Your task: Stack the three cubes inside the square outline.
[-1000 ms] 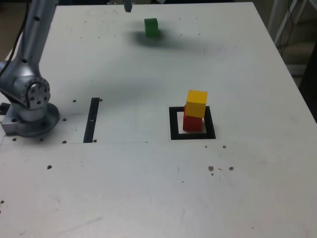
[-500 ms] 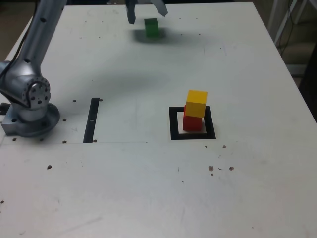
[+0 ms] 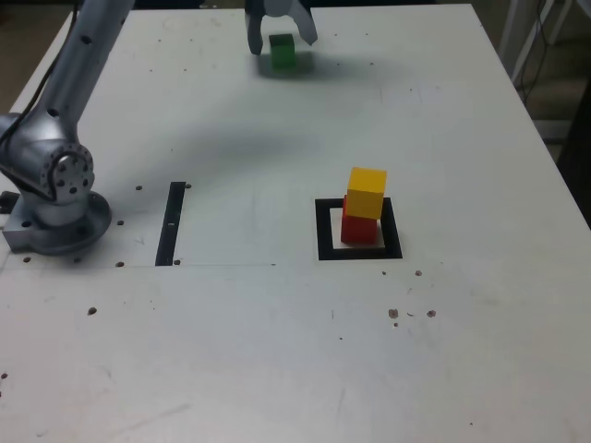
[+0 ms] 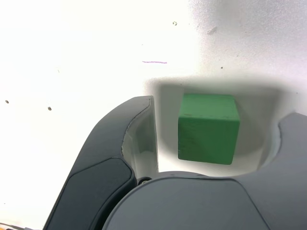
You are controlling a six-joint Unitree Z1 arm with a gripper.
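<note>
The green cube (image 3: 283, 51) rests on the white table at the far side. My gripper (image 3: 281, 39) stands open around it, one finger on each side, with gaps showing. In the wrist view the green cube (image 4: 208, 128) lies between the two dark fingers (image 4: 125, 143), untouched. The yellow cube (image 3: 367, 192) sits slightly skewed on the red cube (image 3: 358, 227), and both stand inside the black square outline (image 3: 323, 231) right of centre in the exterior view.
The arm's silver base (image 3: 55, 198) stands at the exterior view's left. A thin black strip (image 3: 172, 222) lies beside it. The table's far edge runs just behind the gripper. Small holes and specks dot the tabletop (image 3: 277, 351).
The gripper has come down from the far edge and moved right, until its open fingers straddle the green cube. The cubes have not moved.
</note>
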